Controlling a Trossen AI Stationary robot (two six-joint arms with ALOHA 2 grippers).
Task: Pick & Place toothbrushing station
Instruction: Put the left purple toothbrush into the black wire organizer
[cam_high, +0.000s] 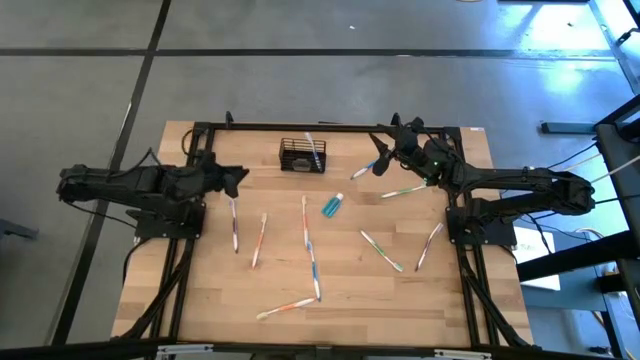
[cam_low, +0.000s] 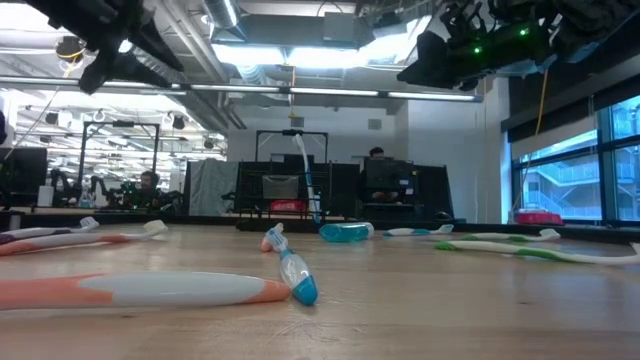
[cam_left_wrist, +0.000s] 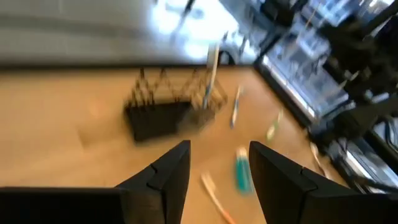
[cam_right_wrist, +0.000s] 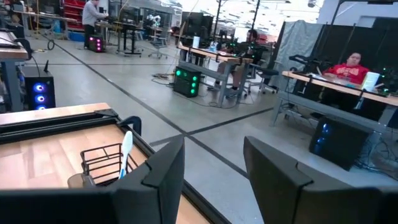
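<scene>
I'm looking at the basket (cam_high: 302, 155) sitting near the table's (cam_high: 200, 300) far edge, centre, long axis running left-right, one brush (cam_high: 312, 148) standing in it. L gripper (cam_high: 238, 178) is hovering left of it and a bit nearer me, fingers parted, nothing held; its wrist cam is showing the basket (cam_left_wrist: 171, 109) ahead past the tips. R gripper (cam_high: 384, 158) is hovering on the other side, also open, empty. Both look about equally near. Wood top is scattered w/ loose brushes and a teal tube (cam_high: 332, 205); lab w/ desks and people behind.
</scene>
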